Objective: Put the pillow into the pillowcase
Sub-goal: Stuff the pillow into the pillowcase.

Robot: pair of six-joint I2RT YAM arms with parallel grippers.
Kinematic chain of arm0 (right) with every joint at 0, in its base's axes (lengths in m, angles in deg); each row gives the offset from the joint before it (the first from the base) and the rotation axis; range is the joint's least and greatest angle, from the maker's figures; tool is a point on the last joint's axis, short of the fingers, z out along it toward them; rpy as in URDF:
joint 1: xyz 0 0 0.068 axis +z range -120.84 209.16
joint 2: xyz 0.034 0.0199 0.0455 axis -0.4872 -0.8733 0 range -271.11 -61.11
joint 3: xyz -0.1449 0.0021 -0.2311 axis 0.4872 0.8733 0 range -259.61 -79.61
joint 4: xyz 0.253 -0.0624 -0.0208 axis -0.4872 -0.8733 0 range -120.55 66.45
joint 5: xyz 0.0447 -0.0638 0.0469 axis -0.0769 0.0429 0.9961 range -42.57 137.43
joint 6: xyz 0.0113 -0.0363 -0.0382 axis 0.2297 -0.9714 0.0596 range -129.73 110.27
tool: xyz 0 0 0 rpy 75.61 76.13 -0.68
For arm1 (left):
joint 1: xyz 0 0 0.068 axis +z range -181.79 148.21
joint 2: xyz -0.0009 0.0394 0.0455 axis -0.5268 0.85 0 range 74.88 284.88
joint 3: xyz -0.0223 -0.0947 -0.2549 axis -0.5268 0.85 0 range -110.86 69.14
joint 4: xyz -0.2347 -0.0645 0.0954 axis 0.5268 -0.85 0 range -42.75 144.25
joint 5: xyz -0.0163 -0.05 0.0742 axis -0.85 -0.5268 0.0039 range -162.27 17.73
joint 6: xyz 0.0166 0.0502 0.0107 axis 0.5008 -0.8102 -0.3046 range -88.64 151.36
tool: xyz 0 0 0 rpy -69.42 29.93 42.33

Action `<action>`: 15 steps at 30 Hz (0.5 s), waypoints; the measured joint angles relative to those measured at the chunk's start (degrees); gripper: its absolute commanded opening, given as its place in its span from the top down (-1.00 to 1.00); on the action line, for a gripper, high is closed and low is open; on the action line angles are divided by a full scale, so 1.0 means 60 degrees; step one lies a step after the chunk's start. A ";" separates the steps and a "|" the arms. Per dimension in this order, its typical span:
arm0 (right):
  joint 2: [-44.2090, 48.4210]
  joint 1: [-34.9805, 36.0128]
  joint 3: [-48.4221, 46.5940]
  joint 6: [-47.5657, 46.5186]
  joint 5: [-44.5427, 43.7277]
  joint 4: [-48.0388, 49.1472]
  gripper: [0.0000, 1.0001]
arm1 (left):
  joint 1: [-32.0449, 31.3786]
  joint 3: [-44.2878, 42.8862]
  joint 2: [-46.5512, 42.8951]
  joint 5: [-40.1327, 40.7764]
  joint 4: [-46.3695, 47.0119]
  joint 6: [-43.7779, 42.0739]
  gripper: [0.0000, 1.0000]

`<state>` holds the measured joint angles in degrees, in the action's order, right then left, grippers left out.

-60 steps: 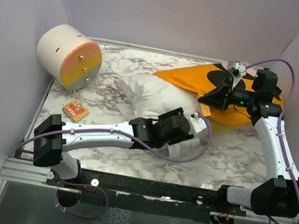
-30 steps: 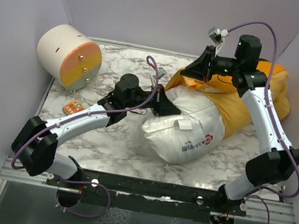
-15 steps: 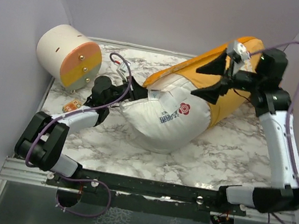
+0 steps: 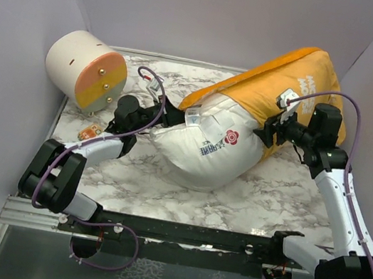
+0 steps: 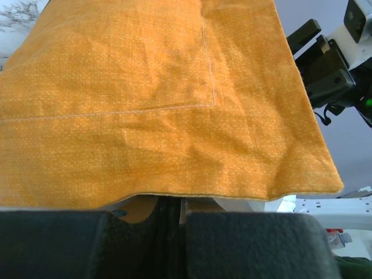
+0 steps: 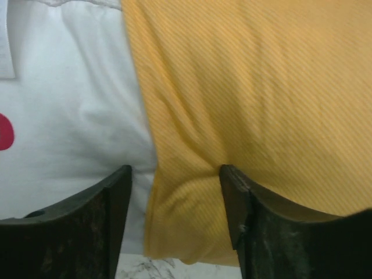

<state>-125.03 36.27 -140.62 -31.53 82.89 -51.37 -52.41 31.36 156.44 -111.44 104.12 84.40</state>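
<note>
Now that the right tool (image 4: 273, 129) has let go and dropped from the upper face of the pillowcase (image 4: 295, 75), its jaws stand apart astride the case's lower hem, gripping nothing yet. The left tool (image 4: 174, 113) stays pinched tight on the hem at the mouth. The pillow (image 4: 206, 150) lies at the middle of the table (image 4: 285, 193), its far half inside the case — which leans into the far right corner — so a fresh bite there should draw the hem further over.

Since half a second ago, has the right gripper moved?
Yes. The right gripper has dropped toward the near side, away from the back edge of the table, and is now open astride the pillowcase hem.
</note>
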 measured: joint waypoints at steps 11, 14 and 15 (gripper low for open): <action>-0.0025 0.0007 0.0022 -0.0102 -0.0543 0.0576 0.98 | 0.0007 0.0076 -0.0219 -0.0004 -0.0240 -0.0266 1.00; -0.0102 -0.0073 -0.0164 -0.0266 0.0393 0.0262 0.99 | 0.0007 0.0062 -0.0229 -0.0004 -0.0331 -0.0397 1.00; -0.0168 -0.0091 -0.0299 -0.0310 0.0747 0.0135 0.99 | 0.0007 0.0047 -0.0226 -0.0004 -0.0372 -0.0437 1.00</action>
<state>-126.03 35.73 -142.41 -33.39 87.37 -50.56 -52.37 31.65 155.09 -111.47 101.89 81.77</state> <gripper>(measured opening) 0.012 0.051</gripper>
